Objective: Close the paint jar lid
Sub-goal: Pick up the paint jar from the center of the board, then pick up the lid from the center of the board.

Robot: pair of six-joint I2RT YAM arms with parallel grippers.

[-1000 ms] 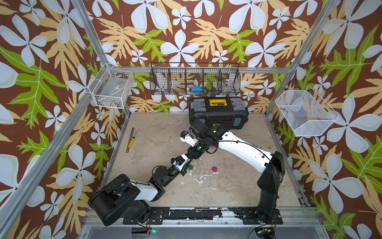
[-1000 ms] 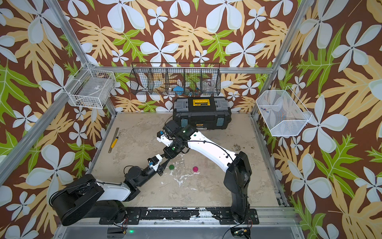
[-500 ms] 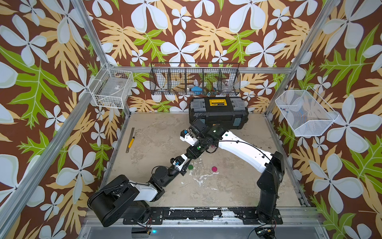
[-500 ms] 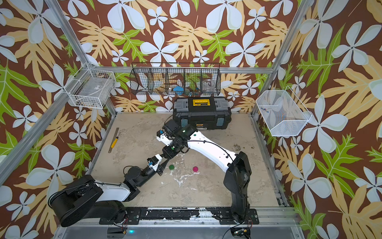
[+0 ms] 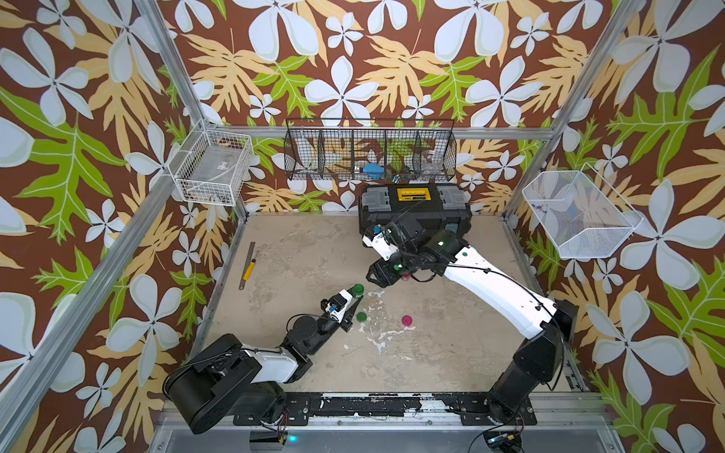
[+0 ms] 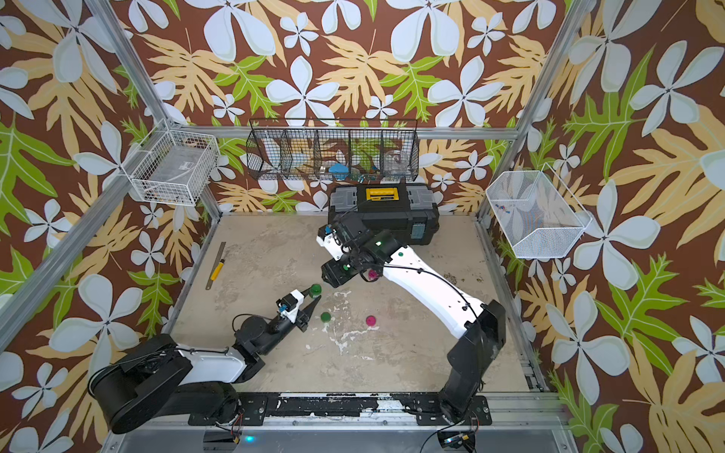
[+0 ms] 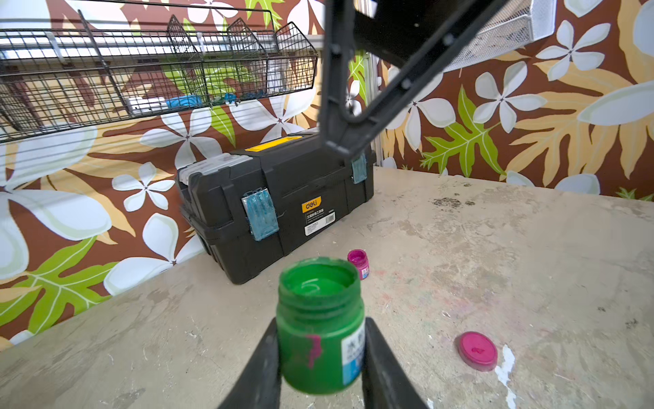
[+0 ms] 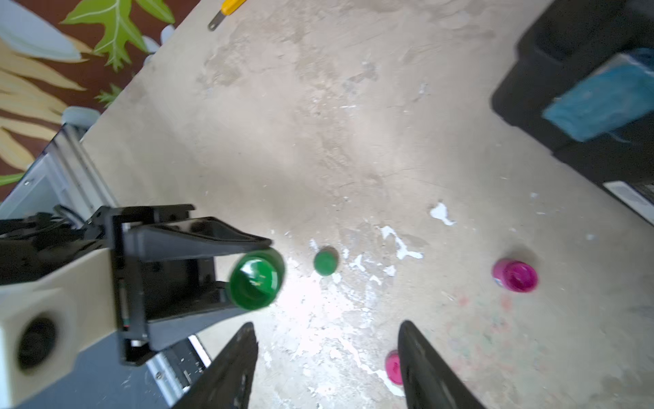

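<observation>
My left gripper [image 7: 320,329] is shut on a small green paint jar [image 7: 320,325], holding it by the sides well above the table. The jar's mouth is open, with green paint showing inside [image 8: 256,279]. Its green lid [image 5: 361,316] lies flat on the table beside the jar, also seen in the right wrist view [image 8: 325,262]. My right gripper [image 8: 325,325] hangs above and behind the jar [image 5: 357,289], open, with nothing between its fingers. In both top views it shows as a black wedge [image 5: 378,276] [image 6: 331,276] near the jar [image 6: 315,290].
An open pink jar [image 7: 358,260] stands in front of the black toolbox [image 5: 414,208]. A pink lid [image 5: 407,320] lies right of the green lid. A yellow-handled tool [image 5: 247,266] lies at the left edge. Wire baskets hang on the walls.
My right gripper has opened and drawn back a little from the green jar, which now shows. The left gripper keeps its hold and has not moved.
</observation>
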